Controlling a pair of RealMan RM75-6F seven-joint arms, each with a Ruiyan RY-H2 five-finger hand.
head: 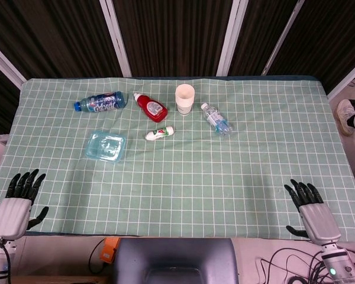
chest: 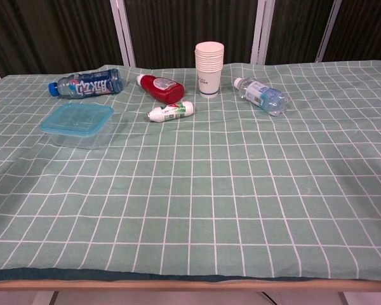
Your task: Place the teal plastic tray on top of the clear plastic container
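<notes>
Green checked cloth covers our table (head: 225, 177). Our left hand (head: 16, 204) is moving above the near-left edge, fingers spread, holding nothing. Further in, the teal plastic tray (chest: 78, 117) already sits on the clear plastic container (chest: 82, 138). We judge both light, thin and slippery, best taken by the rim. Our right hand (head: 310, 212) is likewise empty and spread.

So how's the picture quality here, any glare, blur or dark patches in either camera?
Head view: sharp and evenly lit, faint glare on the teal plastic tray, dark backdrop beyond the table. Chest view: soft, even light, only slight shadows beside the paper cups; no motion blur.
</notes>
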